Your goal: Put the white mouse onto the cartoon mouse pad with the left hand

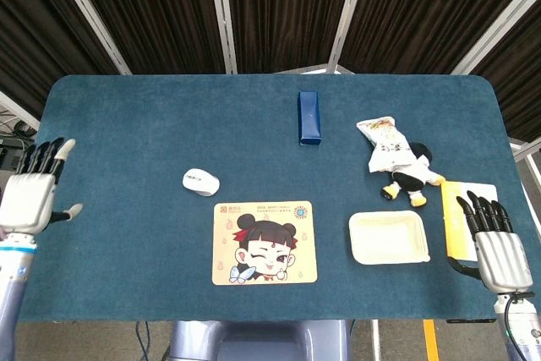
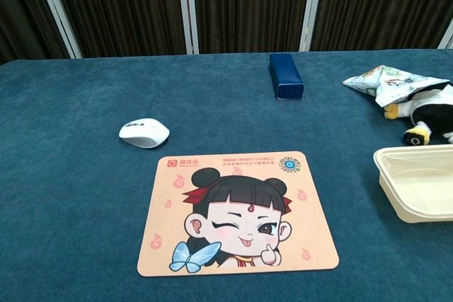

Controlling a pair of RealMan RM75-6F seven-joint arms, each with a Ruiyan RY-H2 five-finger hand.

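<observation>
Broadly, the blue table carries everything, laid out mostly well apart, though the snack bag and plush toy touch. Largest of the loose things is the cartoon mouse pad, flat at the near middle with bare cloth round it; its top edge carries a small red logo with writing too fine to read, a line of tiny print and a round blue badge. Right of it sits an empty cream food tray, and beyond that a yellow and white flat thing lies at the right edge. A black and white plush toy rests against a printed snack bag, whose lettering I cannot make out. A dark blue box lies toward the far side, unlabelled as far as can be seen.

The white mouse rests on the cloth just beyond the pad's far left corner, apart from it, so the task is not yet begun. The left hand hovers at the left edge, fingers spread and holding nothing, well apart from the mouse; it likely needs to travel inward to grasp it. The right hand hovers at the right edge, fingers straight and apart, empty, seemingly parked out of the way.
</observation>
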